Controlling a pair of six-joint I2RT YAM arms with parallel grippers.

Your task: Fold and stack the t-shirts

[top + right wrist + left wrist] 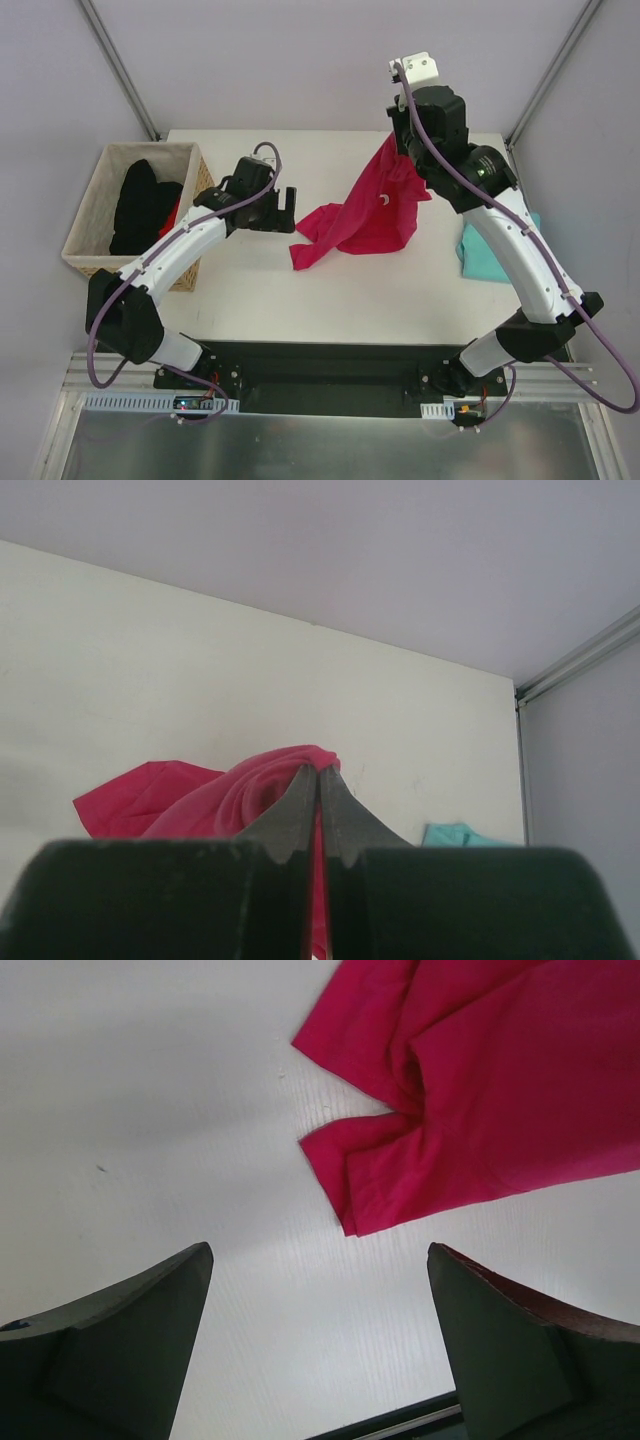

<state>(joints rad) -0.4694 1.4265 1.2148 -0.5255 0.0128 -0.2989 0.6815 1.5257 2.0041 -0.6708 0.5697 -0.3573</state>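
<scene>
Far left in the top view, a basket [150, 147] holds a black garment [138, 205]. Right of it, the left gripper [291, 208] hangs over the table [400, 300], jaws wide apart and empty, just left of the pink shirt [360, 215]. That shirt lies mid-frame, its upper right corner lifted, clamped in the right gripper [318, 772]. The teal shirt [490, 260] lies at the table's right edge.

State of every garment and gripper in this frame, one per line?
pink t-shirt: unfolded, one end lifted, rest crumpled on table
teal t-shirt: at table's right edge, partly hidden
black garment: heaped in basket
left gripper: open, empty
right gripper: shut on pink t-shirt
</scene>
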